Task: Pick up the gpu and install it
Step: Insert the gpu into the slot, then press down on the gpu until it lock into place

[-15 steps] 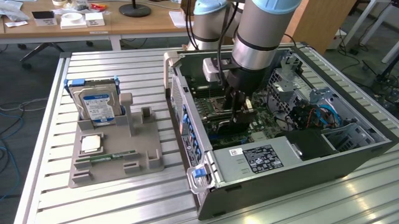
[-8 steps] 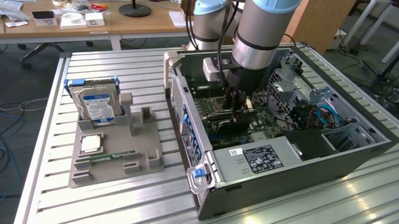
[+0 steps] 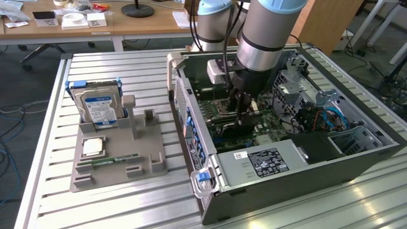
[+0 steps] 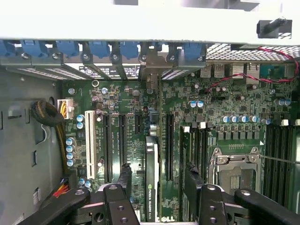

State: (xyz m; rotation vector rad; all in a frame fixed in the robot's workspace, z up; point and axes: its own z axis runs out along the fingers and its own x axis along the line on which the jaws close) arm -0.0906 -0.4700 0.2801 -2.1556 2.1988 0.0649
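Ribbed aluminium slats make up the work table (image 3: 127, 200), with a wooden desk and office clutter behind it. At the exterior view's left a grey moulded holder (image 3: 117, 160) keeps spare parts sorted, each in its own pocket: a silver hard drive (image 3: 98, 107) with a blue label stands upright in a slot, a square processor (image 3: 93, 147) lies flat below it, and a narrow green RAM stick (image 3: 108, 161) rests in a long groove — presumably so each part sits at a known, reachable pose.

Further right lies the open computer case (image 3: 356, 162), on its side with the motherboard (image 4: 131, 108) facing up, which gives the arm straight access from above. The arm (image 3: 260, 33) reaches down into it, and the gripper (image 4: 157, 187) hangs low over the expansion slots.

From the wrist view, the gpu (image 4: 151, 183) sits between the two black fingers (image 4: 124, 180) — edge-on, upright, a thin dark card with a pale strip along its top edge and green-and-white lettering on it. It stands among the long black slots, its far end toward the blue bracket clips (image 4: 98, 48) at the case's rear wall. The fingers stand at a wide spread flanking the card, clear of it; whether the card is fully seated, I cannot tell.
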